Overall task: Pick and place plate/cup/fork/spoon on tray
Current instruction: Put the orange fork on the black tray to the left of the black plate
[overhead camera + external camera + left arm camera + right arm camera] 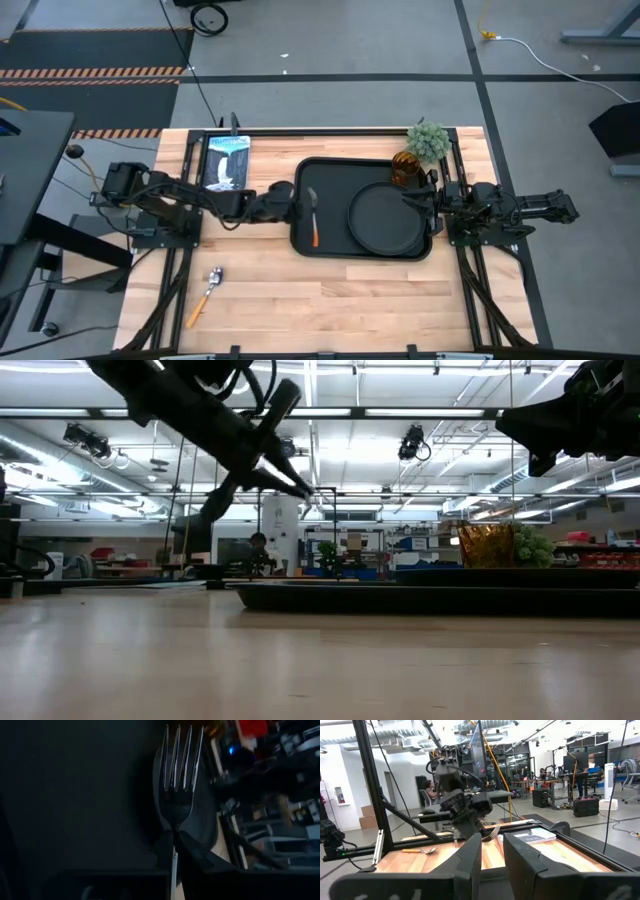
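High view first: the left gripper (pixel 300 195) is out over the tray (pixel 330 248), near its left edge, with the fork (pixel 313 215) pinched in its fingers, tines toward the gripper, orange handle trailing toward the tray's near edge. Left wrist view confirms it, fingers clamped narrow on the fork's neck, tines standing clear. The low view shows that gripper well above the tray, so the fork looks airborne, not yet set down. Plate (pixel 385 218) already sits in the tray's right half, cup (pixel 404 168) at the far right corner. Spoon (pixel 207 290) waits on the table's near left area. Right gripper (pixel 425 200) hangs at the tray's right edge; fingers parted a little, holding nothing. To finish well: lower until the handle touches, keep clear of the plate's rim, then open and lift straight up.
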Controlling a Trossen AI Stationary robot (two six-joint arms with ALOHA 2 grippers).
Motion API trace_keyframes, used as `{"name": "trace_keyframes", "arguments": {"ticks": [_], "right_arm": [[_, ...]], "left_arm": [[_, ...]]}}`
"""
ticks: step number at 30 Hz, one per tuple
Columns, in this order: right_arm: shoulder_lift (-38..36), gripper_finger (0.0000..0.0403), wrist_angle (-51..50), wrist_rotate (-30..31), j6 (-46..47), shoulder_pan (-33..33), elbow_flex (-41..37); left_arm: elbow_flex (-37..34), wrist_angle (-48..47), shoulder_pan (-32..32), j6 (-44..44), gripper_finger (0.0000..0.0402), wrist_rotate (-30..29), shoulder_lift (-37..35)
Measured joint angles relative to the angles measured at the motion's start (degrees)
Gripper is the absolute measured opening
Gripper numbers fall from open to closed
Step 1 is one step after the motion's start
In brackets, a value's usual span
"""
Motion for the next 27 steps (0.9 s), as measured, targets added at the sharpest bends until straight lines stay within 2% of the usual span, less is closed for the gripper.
{"name": "trace_keyframes", "arguments": {"ticks": [3, 9, 14, 19, 24, 27], "right_arm": [[0.0, 0.0088, 0.0, 0.0, 0.0, 0.0, 0.0], [0.0, 0.0088, 0.2, 0.0, 0.0, 0.0, 0.0], [0.0, 0.0088, 0.8, 0.0, 0.0, 0.0, 0.0], [0.0, 0.0088, 0.8, 0.0, 0.0, 0.0, 0.0], [0.0, 0.0088, 1.0, 0.0, 0.0, 0.0, 0.0], [0.0, 0.0088, 1.2, 0.0, 0.0, 0.0, 0.0]], "left_arm": [[2.0, -0.7, 0.9, 2.8, 0.0017, -2.1, 0.3], [10.8, -3.7, 2.6, 9.2, 0.0017, -2.8, 6.9], [19.6, -12.4, 4.4, 12.9, 0.0017, 0.4, 14.2], [26.5, -16.1, 5.1, 13.1, 0.0021, 3.1, 20.4], [29.4, -16.9, 5.5, 12.8, 0.0025, 7.4, 24.4], [29.6, -17.2, 5.7, 11.4, 0.0025, 7.7, 25.8]]}}
